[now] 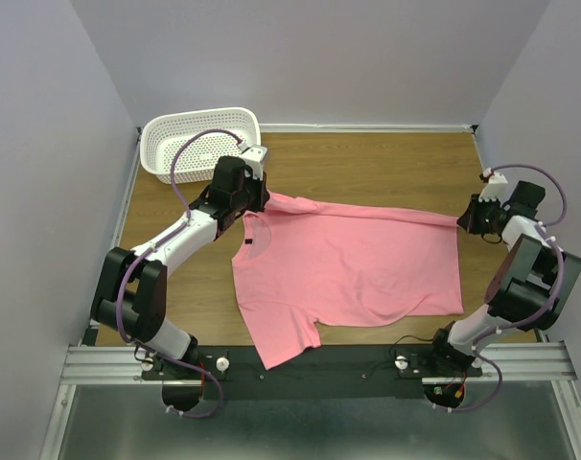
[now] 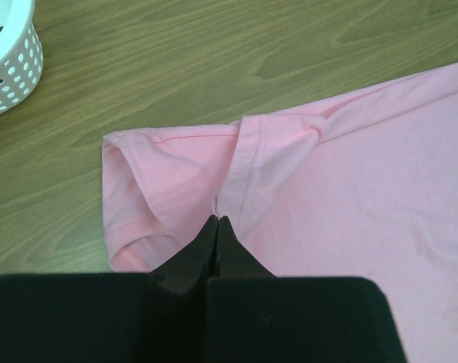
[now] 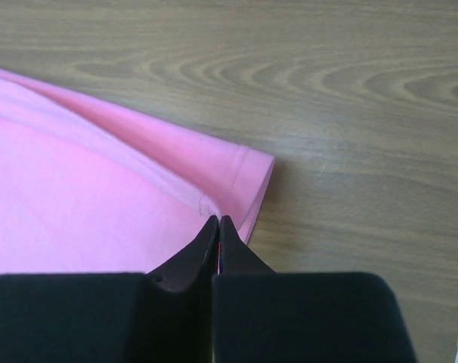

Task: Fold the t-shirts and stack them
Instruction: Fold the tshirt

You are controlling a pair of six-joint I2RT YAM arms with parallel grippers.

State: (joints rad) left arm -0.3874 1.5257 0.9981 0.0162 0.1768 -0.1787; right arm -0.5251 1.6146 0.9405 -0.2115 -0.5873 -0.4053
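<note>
your t-shirt (image 1: 353,268) lies spread on the table (image 1: 367,158), near the basket (image 1: 199,134). your left gripper (image 2: 216,221) is pinched together on the sleeve seam and your right gripper (image 3: 218,221) on the hem corner, likely so you can hold that far edge taut for folding.

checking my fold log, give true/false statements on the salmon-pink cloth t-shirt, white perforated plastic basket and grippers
1. The salmon-pink cloth t-shirt lies inside the white perforated plastic basket. False: it is spread on the wooden table.
2. The left gripper is shut on cloth beside a sleeve seam. True.
3. The right gripper hangs open. False: it is shut on the shirt's corner.
4. The basket stands at the far left corner. True.
</note>
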